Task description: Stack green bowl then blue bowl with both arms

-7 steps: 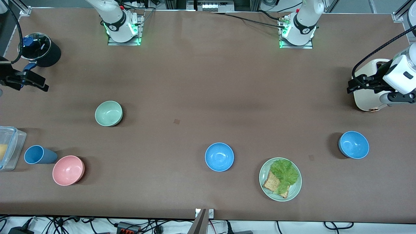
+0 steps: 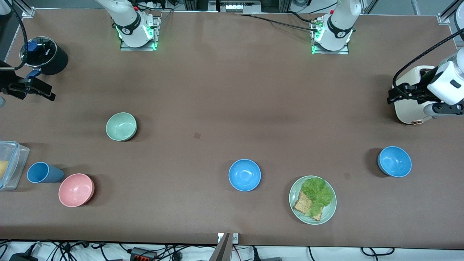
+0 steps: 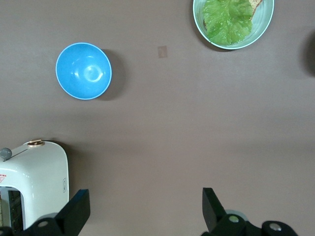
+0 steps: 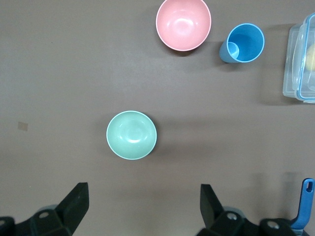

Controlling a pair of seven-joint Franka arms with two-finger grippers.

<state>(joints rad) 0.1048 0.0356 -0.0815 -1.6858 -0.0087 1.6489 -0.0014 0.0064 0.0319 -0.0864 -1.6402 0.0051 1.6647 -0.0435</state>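
The green bowl (image 2: pixel 121 126) sits upright and empty toward the right arm's end of the table; it also shows in the right wrist view (image 4: pixel 131 134). Two blue bowls sit nearer the front camera: one mid-table (image 2: pixel 244 174), one toward the left arm's end (image 2: pixel 394 161), which also shows in the left wrist view (image 3: pixel 83 71). My right gripper (image 2: pixel 40 92) hangs open and empty over the table's end beside a black pot; in its wrist view (image 4: pixel 142 204) the jaws stand wide apart. My left gripper (image 2: pixel 397 93) is open and empty over a white toaster, seen wide in its wrist view (image 3: pixel 146 206).
A pink bowl (image 2: pixel 76 189), a darker blue cup (image 2: pixel 43 172) and a clear container (image 2: pixel 11 165) sit at the right arm's end. The black lidded pot (image 2: pixel 45 54) stands there too. A pale-green plate (image 2: pixel 312 200) holds toast and lettuce. The white toaster (image 2: pixel 409 108) stands at the left arm's end.
My right gripper has shifted very slightly. The left arm and all bowls have not moved.
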